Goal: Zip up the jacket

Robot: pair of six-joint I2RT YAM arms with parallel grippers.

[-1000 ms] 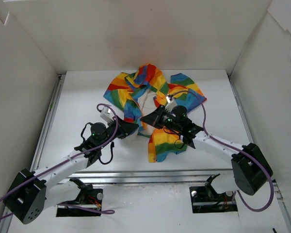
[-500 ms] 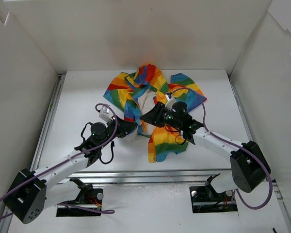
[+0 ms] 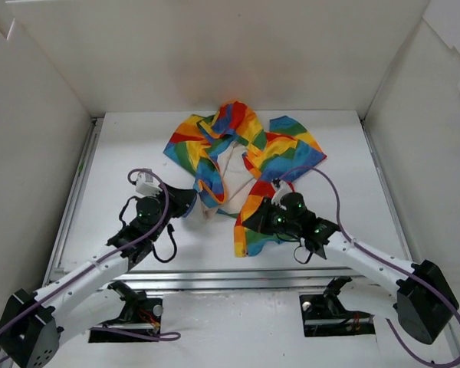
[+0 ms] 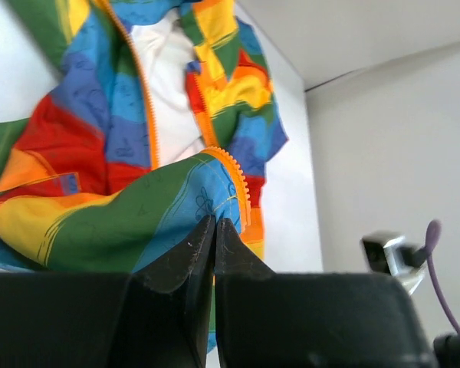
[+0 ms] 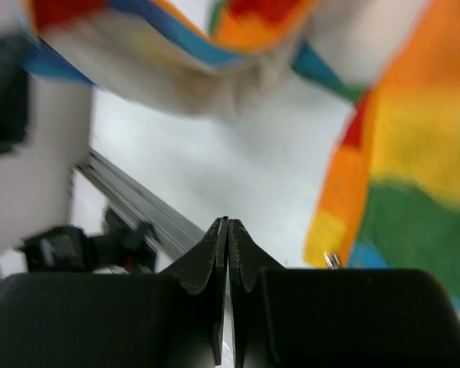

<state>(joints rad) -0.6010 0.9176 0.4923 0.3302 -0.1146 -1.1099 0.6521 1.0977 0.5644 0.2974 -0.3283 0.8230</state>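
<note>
The rainbow-striped jacket (image 3: pixel 245 146) lies open on the white table, its white lining showing in the middle. My left gripper (image 3: pixel 190 204) is shut on the lower edge of the jacket's left front panel. In the left wrist view the fingertips (image 4: pixel 215 221) pinch blue-green fabric (image 4: pixel 123 222) beside the orange zipper teeth (image 4: pixel 234 172). My right gripper (image 3: pixel 248 223) is shut and empty at the near edge of the right front panel. In the right wrist view it (image 5: pixel 228 222) hovers over bare table, with the jacket (image 5: pixel 414 153) to its right and a small metal zipper part (image 5: pixel 332 259) at the hem.
White walls enclose the table on three sides. An aluminium rail (image 3: pixel 215 272) runs along the near edge and also shows in the right wrist view (image 5: pixel 138 203). Purple cables loop off both arms.
My right gripper has pulled back toward the near edge, off the jacket's middle. My left gripper has drawn back to the left with the panel edge in it.
</note>
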